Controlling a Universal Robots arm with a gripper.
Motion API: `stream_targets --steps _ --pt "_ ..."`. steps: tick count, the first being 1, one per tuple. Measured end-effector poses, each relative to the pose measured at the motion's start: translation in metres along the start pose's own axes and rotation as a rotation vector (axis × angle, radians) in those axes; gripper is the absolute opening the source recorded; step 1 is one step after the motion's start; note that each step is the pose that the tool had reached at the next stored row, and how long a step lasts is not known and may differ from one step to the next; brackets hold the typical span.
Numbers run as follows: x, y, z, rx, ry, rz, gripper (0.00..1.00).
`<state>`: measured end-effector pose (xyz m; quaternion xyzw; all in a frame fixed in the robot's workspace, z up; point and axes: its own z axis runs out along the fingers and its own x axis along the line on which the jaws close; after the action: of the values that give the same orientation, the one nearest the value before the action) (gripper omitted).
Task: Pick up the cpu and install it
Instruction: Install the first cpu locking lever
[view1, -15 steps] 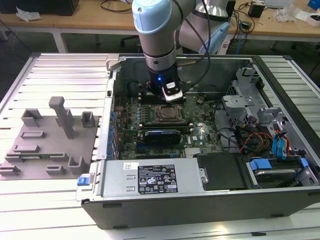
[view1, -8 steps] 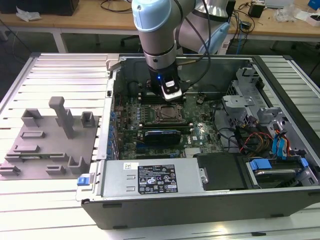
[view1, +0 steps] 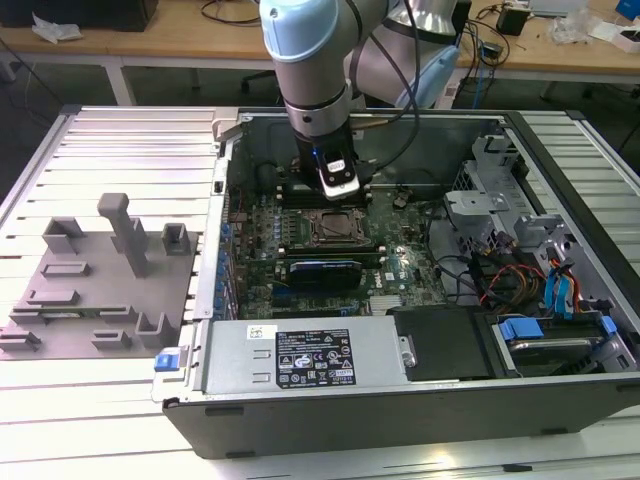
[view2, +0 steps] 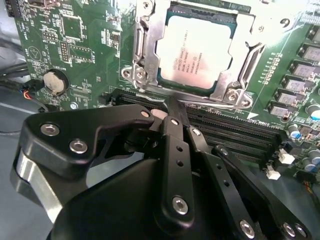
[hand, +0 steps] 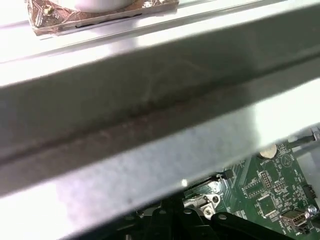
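Observation:
The cpu (view2: 195, 50), a flat square chip with a silvery top, lies inside the metal socket frame (view2: 142, 45) on the green motherboard in the second wrist view. My gripper (view2: 172, 107) hangs just beside that frame, over the black memory slots (view2: 235, 132). Its black fingers are drawn together with nothing between them, and they do not touch the chip. In the exterior view the gripper (view1: 338, 195) sits low inside the open computer case, directly behind the socket frame (view1: 330, 228).
The case walls (view1: 215, 230) surround the motherboard. Drive cages and cables (view1: 520, 270) fill the exterior view's right, and the power supply (view1: 310, 360) lies in front. A grey tray with upright posts (view1: 100, 270) lies outside the case on the left. A coin battery (view2: 55, 82) sits beside the socket.

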<state>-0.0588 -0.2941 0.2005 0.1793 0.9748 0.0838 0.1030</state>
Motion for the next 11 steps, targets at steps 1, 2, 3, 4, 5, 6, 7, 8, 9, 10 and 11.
stream_targets --steps 1,2,3,4,5,6,7,8,9,10,11 --pt "0.0003 0.0004 0.0001 0.0007 -0.0006 0.001 0.11" --pt "0.0005 0.0007 0.0002 0.0029 -0.0019 0.003 0.11" --pt "0.0006 0.0008 0.0003 0.0055 -0.003 0.004 0.11" --pt "0.0008 0.0009 0.0007 0.0119 -0.006 0.006 0.11" --pt "0.0009 0.001 0.0011 0.0174 -0.0086 0.008 0.11" --pt "0.001 0.001 0.0013 0.0208 -0.01 0.008 0.11" --pt "0.0013 0.0014 0.0015 0.0242 -0.0117 0.01 0.11" --pt "0.0016 0.0019 0.0018 0.025 -0.0122 0.012 0.11" --pt "0.0018 0.0022 0.002 0.0254 -0.0126 0.014 0.11" --pt "0.002 0.0026 0.0024 0.0264 -0.0136 0.017 0.11" --pt "0.0021 0.0026 0.0026 0.028 -0.0147 0.02 0.11"
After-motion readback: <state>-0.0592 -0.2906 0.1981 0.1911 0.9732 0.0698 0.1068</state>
